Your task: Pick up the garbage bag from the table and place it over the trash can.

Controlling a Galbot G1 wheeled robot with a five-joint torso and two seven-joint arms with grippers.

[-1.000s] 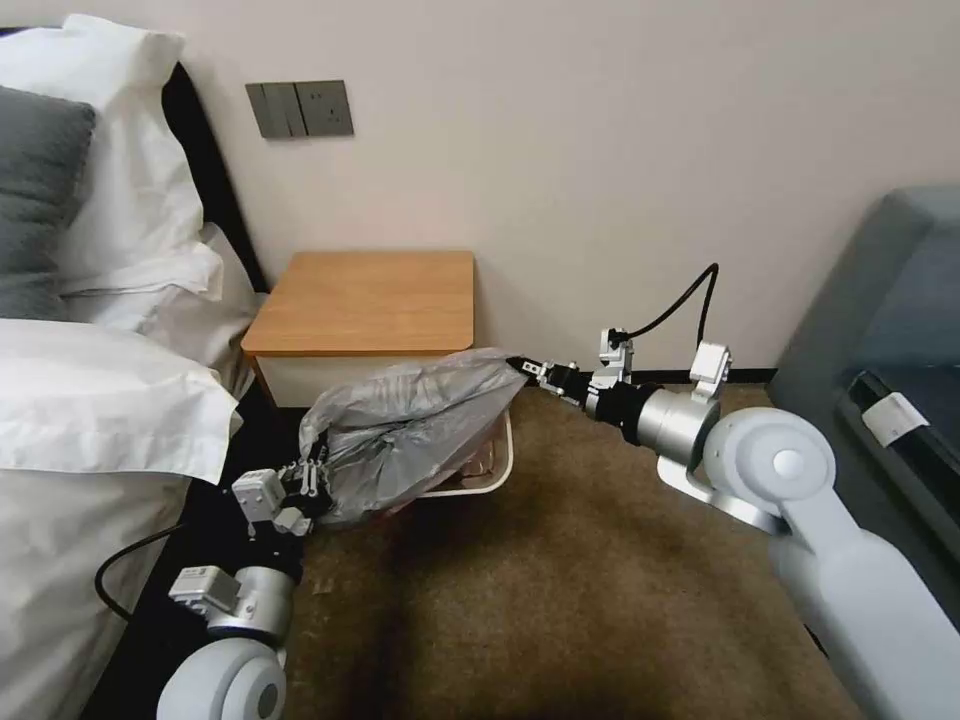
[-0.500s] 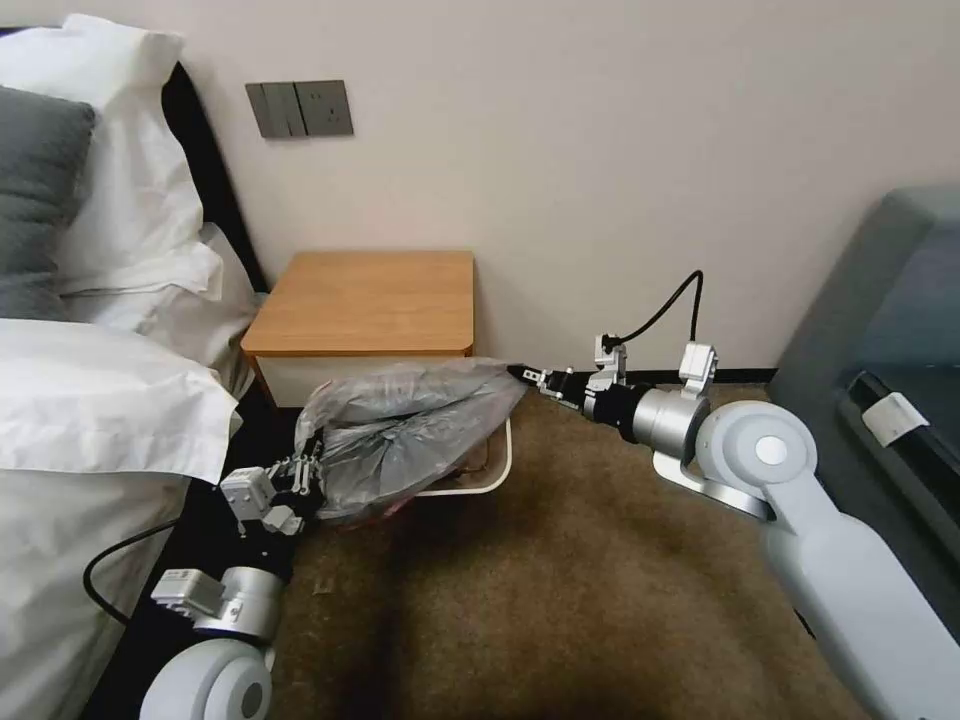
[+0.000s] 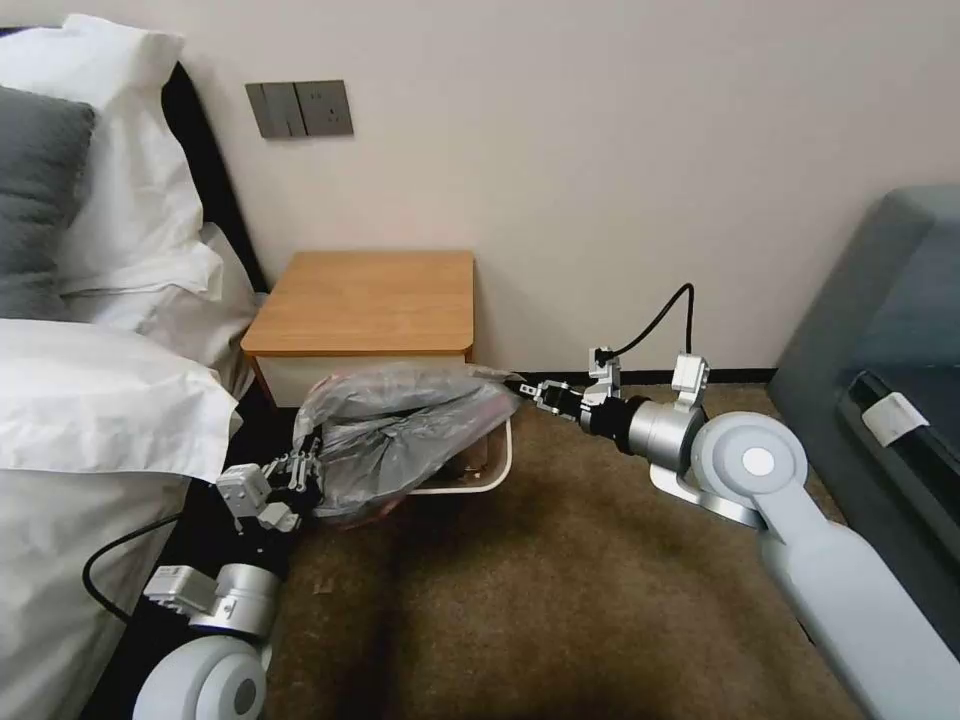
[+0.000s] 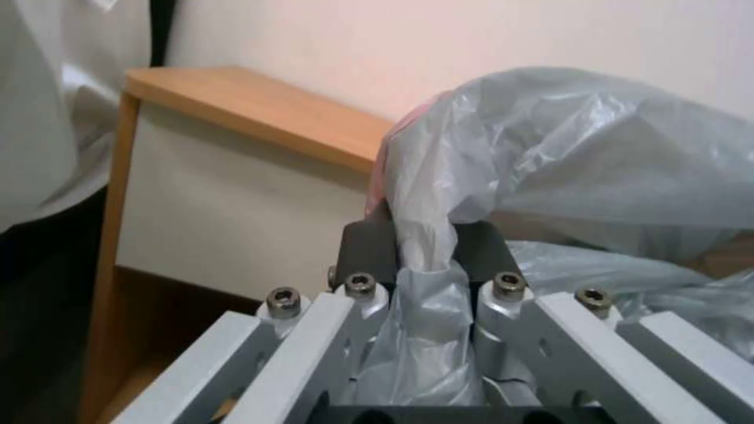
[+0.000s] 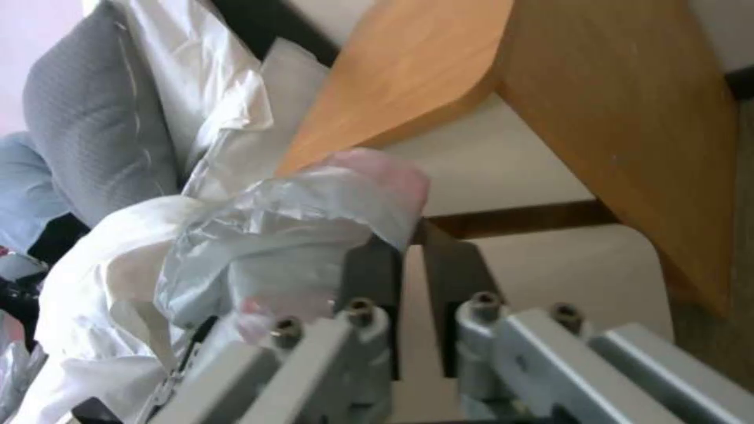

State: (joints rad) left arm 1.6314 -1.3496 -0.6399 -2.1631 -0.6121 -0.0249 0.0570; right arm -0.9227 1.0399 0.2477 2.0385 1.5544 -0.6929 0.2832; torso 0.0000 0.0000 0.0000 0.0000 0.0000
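Observation:
The garbage bag (image 3: 400,435), grey and crinkly with a pinkish edge, hangs stretched between my two grippers. It drapes over the beige trash can (image 3: 500,462), whose rim shows at the bag's right and front. The can stands on the carpet just in front of the table (image 3: 370,300), whose wooden top is bare. My left gripper (image 3: 305,470) is shut on the bag's near-left end; the left wrist view shows the left gripper (image 4: 424,247) pinching bunched plastic (image 4: 589,159). At the bag's far-right corner is my right gripper (image 3: 522,385), its fingers (image 5: 373,268) opening to let go of the pink edge (image 5: 377,182) above the can (image 5: 581,265).
A bed with white pillows (image 3: 100,400) lies close on the left, right beside my left arm. A grey upholstered seat (image 3: 880,320) stands at the right. Brown carpet (image 3: 560,600) is open in front of the can. The wall runs directly behind the table.
The right gripper has sunk lower and is letting go of the bag, and the bag now lies flatter over the can. The right gripper has dropped toward the can's far-right corner.

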